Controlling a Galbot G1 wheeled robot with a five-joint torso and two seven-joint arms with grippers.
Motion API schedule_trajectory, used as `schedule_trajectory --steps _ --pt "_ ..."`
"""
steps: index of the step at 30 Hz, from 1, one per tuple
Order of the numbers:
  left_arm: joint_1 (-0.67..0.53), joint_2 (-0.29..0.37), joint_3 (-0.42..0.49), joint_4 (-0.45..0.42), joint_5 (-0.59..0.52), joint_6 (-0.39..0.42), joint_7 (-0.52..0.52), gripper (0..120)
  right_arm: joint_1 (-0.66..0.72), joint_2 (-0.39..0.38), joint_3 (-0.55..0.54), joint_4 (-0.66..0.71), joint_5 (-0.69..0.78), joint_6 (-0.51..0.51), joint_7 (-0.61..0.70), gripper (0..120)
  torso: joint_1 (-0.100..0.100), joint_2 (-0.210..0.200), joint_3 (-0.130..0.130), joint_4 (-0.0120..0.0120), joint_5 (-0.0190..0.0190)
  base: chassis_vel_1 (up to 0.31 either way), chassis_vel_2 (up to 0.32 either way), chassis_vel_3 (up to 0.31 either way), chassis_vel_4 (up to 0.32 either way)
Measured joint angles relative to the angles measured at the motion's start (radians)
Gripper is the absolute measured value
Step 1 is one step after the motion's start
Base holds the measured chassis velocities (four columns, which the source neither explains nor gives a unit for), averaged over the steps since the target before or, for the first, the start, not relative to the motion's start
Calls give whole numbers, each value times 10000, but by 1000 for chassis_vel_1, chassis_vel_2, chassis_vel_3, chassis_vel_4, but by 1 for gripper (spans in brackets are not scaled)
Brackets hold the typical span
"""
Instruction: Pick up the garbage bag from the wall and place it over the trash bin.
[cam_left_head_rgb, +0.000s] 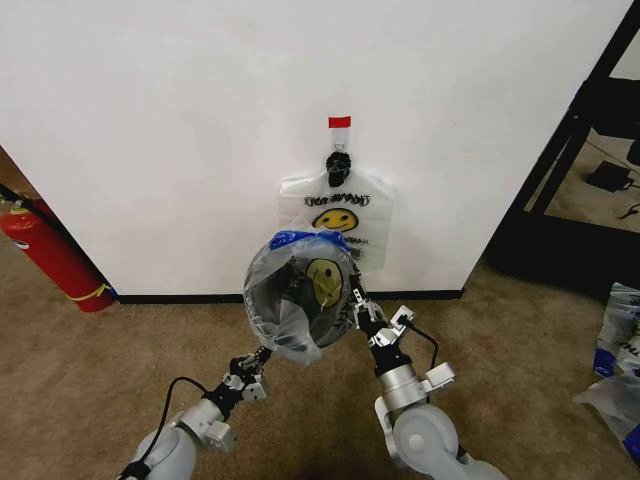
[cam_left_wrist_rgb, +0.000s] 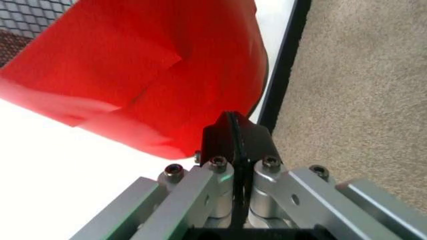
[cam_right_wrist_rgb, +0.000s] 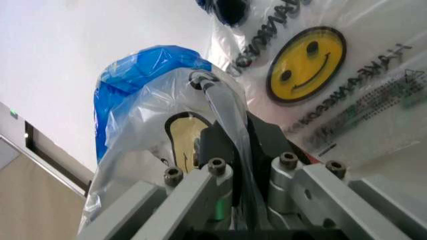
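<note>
Stretching the garbage bag (cam_left_head_rgb: 300, 300) over the trash bin (cam_left_head_rgb: 268, 318) looks nearly done in the head view: film wraps the rim below the stack of smiley bags (cam_left_head_rgb: 340, 215) on the wall (cam_left_head_rgb: 180, 120) hook (cam_left_head_rgb: 339, 163). The left claw (cam_left_head_rgb: 252, 375) sits at its lower edge, the right claw (cam_left_head_rgb: 362, 322) beside it.

From the left wrist, the left claw (cam_left_wrist_rgb: 235, 137) is clenched, nothing visibly pinched, just under the bin's red base (cam_left_wrist_rgb: 153, 65).

From the right wrist, the right claw (cam_right_wrist_rgb: 233, 145) grips bag film; next comes tugging it down, I judge.

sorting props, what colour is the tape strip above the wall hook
Red. The tape strip sits just above the black hook, clearest in the head view.
</note>
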Motion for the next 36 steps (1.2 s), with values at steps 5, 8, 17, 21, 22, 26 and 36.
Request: schedule_trajectory --steps 5,8,17,21,22,26,36 --pt "304 225 -109 -130 -302 -57 -61 10 209 150 48 -393 -192 51 -155 1 0 0 0 2 1 0 0 0 0" --pt "389 510 -370 235 -846 -26 -279 22 419 233 262 -813 -299 168 -278 1 0 0 1 3 -1 0 0 0 0" --pt "449 930 -1160 505 -2665 260 -792 56 389 225 578 -1624 -877 447 -974 1 0 0 1 3 -2 0 0 0 0" --pt "594 962 -1829 -799 -3507 370 -969 69 208 108 560 -1719 -1314 501 -1338 1 0 0 0 0 1 0 0 0 0" --pt "631 970 -1962 -1140 -3587 362 -1022 71 174 91 551 -1726 -1381 507 -1391 1 0 0 0 -1 3 0 0 0 0" --pt "782 980 -2586 -3117 -3804 33 -1052 89 -67 -60 435 -1813 -1822 607 -1690 1 0 0 0 -1 7 0 0 0 0" --pt "1067 667 -1627 -4337 -4006 -470 105 100 -150 -215 116 -1815 -2039 694 -1830 1 0 0 0 3 0 0 0 0 0"
